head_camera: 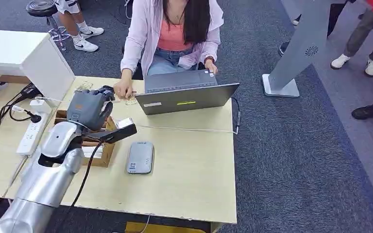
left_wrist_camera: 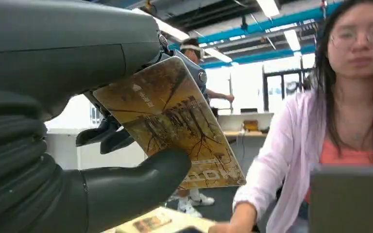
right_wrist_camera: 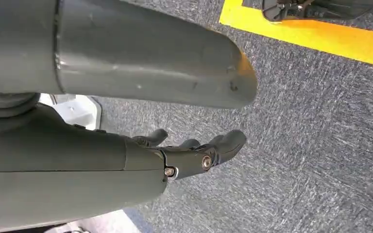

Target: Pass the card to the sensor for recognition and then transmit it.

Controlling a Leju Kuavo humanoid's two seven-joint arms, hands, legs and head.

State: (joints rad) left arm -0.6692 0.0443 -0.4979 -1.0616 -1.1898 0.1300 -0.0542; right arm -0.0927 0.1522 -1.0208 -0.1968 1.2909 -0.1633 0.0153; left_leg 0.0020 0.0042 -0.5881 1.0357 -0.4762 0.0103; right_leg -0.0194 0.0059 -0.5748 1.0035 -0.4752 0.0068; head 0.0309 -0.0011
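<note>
The left hand (head_camera: pixel 91 108) is pinching the card (left_wrist_camera: pixel 170 121), plain from its wrist; right hand (right_wrist_camera: pixel 194 155) is hanging empty, fingers loosely extended; sensor (head_camera: pixel 140 157) is lying at the hand's four o'clock.

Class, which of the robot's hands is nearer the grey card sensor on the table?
Left. The left hand, holding the card, is raised above the table just beyond the sensor. The right hand hangs down over the carpet.

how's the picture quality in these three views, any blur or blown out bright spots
Head view: evenly lit and fairly sharp, though the left hand looks a little soft. Left wrist view: the card is sharp, the person behind is blurred, and the windows and ceiling lights are blown out. Right wrist view: the right hand and carpet are clear, without glare.
</note>
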